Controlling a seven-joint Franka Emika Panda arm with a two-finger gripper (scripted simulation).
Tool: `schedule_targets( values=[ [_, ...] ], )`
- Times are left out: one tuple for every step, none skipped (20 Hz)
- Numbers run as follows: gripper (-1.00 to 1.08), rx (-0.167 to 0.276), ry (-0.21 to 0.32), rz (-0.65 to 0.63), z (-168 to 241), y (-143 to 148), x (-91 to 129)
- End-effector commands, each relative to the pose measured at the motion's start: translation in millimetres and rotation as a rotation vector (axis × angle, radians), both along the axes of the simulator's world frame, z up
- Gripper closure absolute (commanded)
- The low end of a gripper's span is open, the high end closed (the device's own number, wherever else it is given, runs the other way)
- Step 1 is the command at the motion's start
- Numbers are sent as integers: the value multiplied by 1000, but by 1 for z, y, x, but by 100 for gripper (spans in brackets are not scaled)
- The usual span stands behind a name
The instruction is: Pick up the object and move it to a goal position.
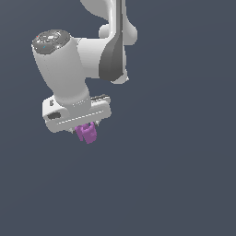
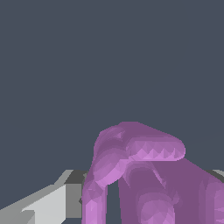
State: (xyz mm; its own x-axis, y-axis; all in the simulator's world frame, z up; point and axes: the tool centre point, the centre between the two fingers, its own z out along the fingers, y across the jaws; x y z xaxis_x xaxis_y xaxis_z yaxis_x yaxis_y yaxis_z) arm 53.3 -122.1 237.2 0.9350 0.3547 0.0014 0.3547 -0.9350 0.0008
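You've got the object [image 1: 86, 132] pinched in the gripper [image 1: 85, 131], jaws closed on it, poking out under the white hand. Obj is lumpy, knobbly, glossy purple; the wrist view [image 2: 140, 175] shows rounded lobes w/ faceted edges. Backdrop is flat dark grey-blue all round

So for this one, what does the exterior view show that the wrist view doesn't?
Only the exterior view shows the white arm and the whole end effector, with the purple piece small beneath it. Only the wrist view shows the piece's lumpy, knobbly surface close up. Both share the purple piece at the end effector against a plain dark grey background.
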Motion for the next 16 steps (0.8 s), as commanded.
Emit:
schedule_targets(
  values=[
    [108, 0, 1, 0, 12, -2, 8],
    [108, 0, 1, 0, 16, -2, 11],
    [108, 0, 1, 0, 19, -3, 13],
    [108, 0, 1, 0, 22, -4, 15],
    [108, 0, 1, 0, 25, -4, 17],
    [108, 0, 1, 0, 27, -5, 19],
    [108, 0, 1, 0, 30, -5, 21],
    [108, 0, 1, 0, 32, -5, 22],
    [108, 0, 1, 0, 33, -6, 23],
    [108, 0, 1, 0, 35, -6, 24],
    [108, 0, 1, 0, 36, -6, 25],
    [108, 0, 1, 0, 36, -6, 26],
    [108, 0, 1, 0, 37, -6, 26],
    [108, 0, 1, 0, 37, -6, 27],
    [108, 0, 1, 0, 38, -7, 27],
    [108, 0, 1, 0, 38, -7, 27]
  ],
)
